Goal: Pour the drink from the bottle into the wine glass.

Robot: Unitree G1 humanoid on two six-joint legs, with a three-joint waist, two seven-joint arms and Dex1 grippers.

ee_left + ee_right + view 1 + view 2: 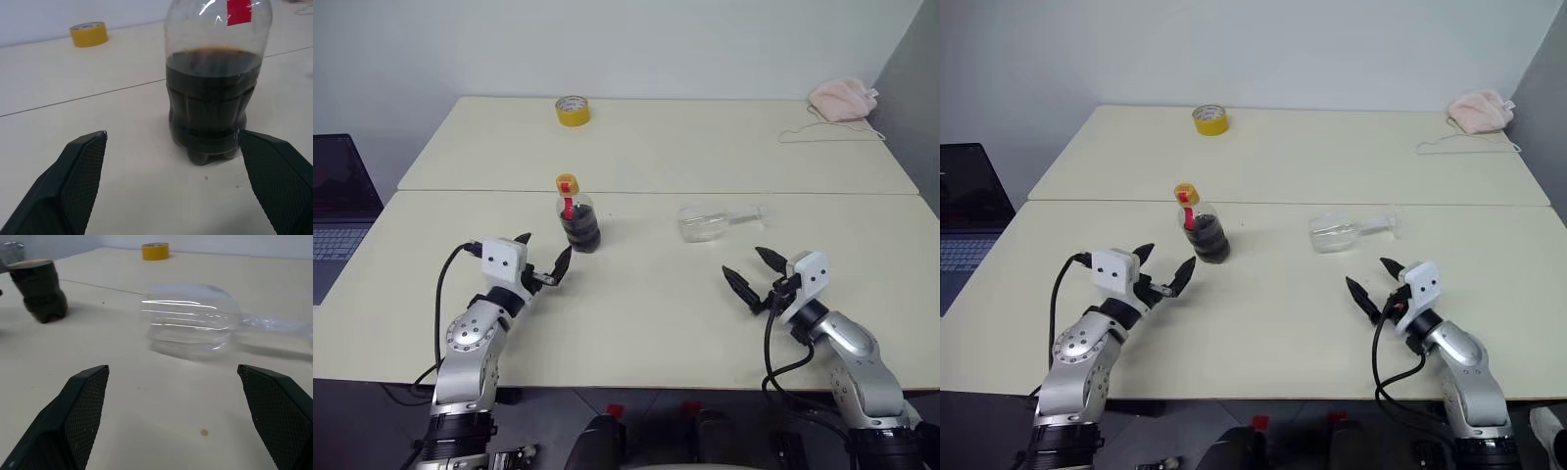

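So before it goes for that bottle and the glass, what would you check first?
1. Bottle upright on the table: ok.
2. Yellow cap off for pouring: not ok, still on.
3. Wine glass standing: not ok, it lies on its side.
4. Left gripper open, facing the bottle: ok.
5. Right gripper open, empty, near the glass: ok.
6. Drink in the bottle: ok, roughly half full.

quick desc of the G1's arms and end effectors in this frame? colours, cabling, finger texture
Both arms are silver-grey metal with round joint housings and black segments lower down. Each wrist carries a white boxy module with a loose black cable looping back along the forearm. The left end effector and right end effector each have two black pointed fingers with fine mesh-textured pads.
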